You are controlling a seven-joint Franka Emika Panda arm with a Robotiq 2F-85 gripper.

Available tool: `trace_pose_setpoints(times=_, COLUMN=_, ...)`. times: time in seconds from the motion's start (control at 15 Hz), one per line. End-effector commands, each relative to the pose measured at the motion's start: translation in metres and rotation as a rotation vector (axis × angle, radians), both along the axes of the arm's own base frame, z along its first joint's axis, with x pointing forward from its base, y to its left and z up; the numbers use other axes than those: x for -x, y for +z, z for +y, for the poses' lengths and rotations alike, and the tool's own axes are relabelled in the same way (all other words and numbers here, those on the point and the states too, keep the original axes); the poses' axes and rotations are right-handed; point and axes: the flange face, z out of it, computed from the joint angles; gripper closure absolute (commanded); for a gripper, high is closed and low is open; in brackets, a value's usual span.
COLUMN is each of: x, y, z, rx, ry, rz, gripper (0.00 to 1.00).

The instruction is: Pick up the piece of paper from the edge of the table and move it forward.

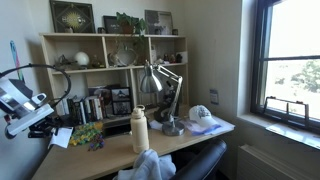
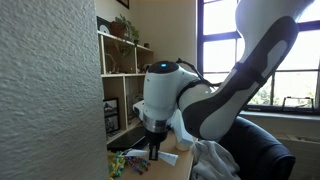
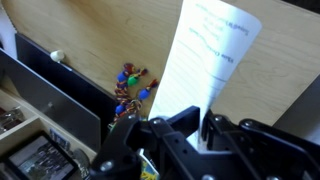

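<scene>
My gripper (image 3: 200,120) looks pinched shut partway along the piece of paper (image 3: 215,50), which runs toward 12 o'clock over the table (image 3: 100,35); featherlight, floppy, easily creased, so it wants a gentle hold.

The paper (image 3: 215,50) is white with faint grey lines of print. The table (image 3: 110,40) is pale tan wood (grain barely visible). A scatter of small pieces (image 3: 132,85) shows red, blue and green. The gripper (image 3: 200,122) is black; the bottle (image 1: 139,130), in an exterior view, is cream.
</scene>
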Motion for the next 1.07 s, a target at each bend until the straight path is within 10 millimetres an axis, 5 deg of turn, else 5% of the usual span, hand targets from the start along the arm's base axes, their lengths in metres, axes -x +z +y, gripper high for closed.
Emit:
trace_pose_setpoints(times=0.0, x=-0.040, y=0.022, z=0.006, rx=0.020, ry=-0.006, rz=-0.040, gripper=0.95)
trace_pose_setpoints(times=0.4, x=-0.103, y=0.036, z=0.038, rx=0.022, ry=0.021, rz=-0.096, gripper=0.96)
trace_pose_setpoints(times=1.0, x=-0.171, y=-0.011, z=0.111, rx=0.201, ry=0.116, rz=-0.158, gripper=0.96)
